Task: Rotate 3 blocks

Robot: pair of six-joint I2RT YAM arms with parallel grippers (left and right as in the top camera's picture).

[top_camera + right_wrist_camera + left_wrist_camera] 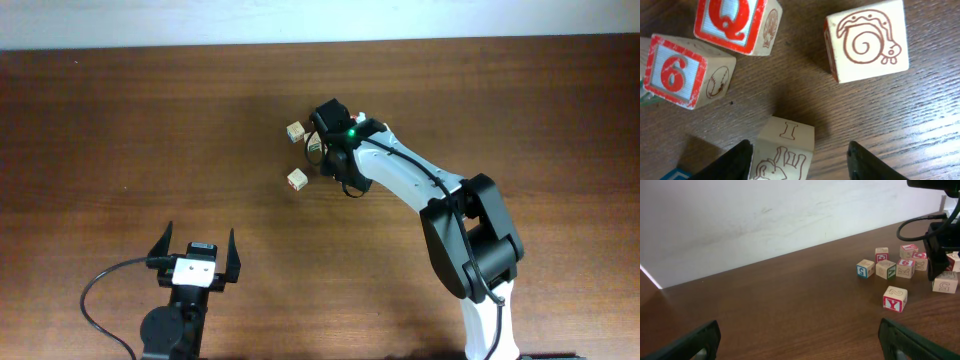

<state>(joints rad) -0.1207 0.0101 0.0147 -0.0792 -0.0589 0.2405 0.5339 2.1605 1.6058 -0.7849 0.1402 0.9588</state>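
My right gripper (799, 148) straddles the I block (785, 145) at half width. One finger sits just beside it and the other stands clear, so nothing is gripped. The snail block (867, 42), Q block (737, 22) and 6 block (685, 70) lie near. My left gripper (196, 250) gapes wide, well apart above the table (120, 120).

This is looking like a robotics lab or test bench: a bare dark wooden table (120, 120) is standing against a plain white wall (765, 220), and two robot arms are working from its near edge. The white-and-black right arm (400, 175) is glowing with a green indicator light (353, 132), while the black left arm (170, 325) is trailing a loose cable (84, 300) across the wood. Small wooden alphabet blocks (886, 269) are lying grouped on the tabletop, serving as the only props in this otherwise plain, evenly lit setup.
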